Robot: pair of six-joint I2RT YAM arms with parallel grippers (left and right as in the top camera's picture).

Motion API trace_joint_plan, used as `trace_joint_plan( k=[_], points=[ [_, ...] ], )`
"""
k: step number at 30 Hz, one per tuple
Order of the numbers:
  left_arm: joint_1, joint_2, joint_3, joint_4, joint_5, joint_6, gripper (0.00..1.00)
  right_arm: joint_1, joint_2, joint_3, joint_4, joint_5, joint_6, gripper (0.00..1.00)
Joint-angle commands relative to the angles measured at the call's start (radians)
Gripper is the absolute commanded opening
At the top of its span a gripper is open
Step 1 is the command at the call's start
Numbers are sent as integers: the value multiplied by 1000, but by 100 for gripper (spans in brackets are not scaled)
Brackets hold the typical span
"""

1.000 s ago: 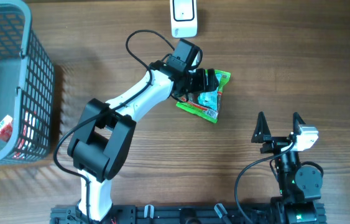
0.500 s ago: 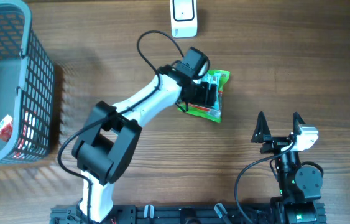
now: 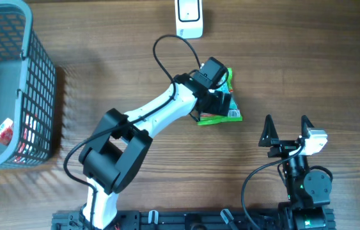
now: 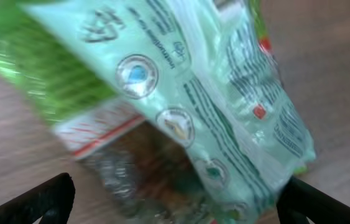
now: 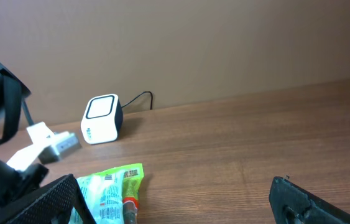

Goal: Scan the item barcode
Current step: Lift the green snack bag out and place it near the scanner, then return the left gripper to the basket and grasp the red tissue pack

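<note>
The left arm slants from the lower left up to mid-frame, with the left gripper [image 3: 219,97] over the green packet [image 3: 231,115]. The packet's long axis runs roughly top to bottom. Only the wrist view shows the jaws wide apart, flanking it. At lower right, the right gripper [image 3: 286,131] points up-frame, spread and empty.

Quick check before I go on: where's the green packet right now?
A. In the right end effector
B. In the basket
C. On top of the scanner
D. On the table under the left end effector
D: the packet lies on the table beneath the left end effector, whose open fingers straddle it in the left wrist view; the right end effector stands apart, open and empty.
</note>
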Motion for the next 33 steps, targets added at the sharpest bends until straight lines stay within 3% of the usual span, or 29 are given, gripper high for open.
trace_joint_plan(
  k=[1,9,16,19,23,25,33],
  points=[
    [58,-142,55,7,-90,-24,100,-5,-3,-1,5,13,3,100],
    [251,-388,166,-50,-93,7,100,-5,-3,-1,5,13,4,100],
    [632,-622,196,-203,-98,6,100,-5,-3,-1,5,13,4,100],
    [883,-706,196,-277,-85,-5,100,-5,-3,-1,5,13,4,100],
    [1094,-728,196,-356,19,68,100,-5,-3,-1,5,13,3,100],
    [1166,-726,196,-406,-3,93,100,-5,-3,-1,5,13,3,100],
    [1375,-671,196,-435,-47,0,100,-5,-3,-1,5,13,4,100]
  ],
)
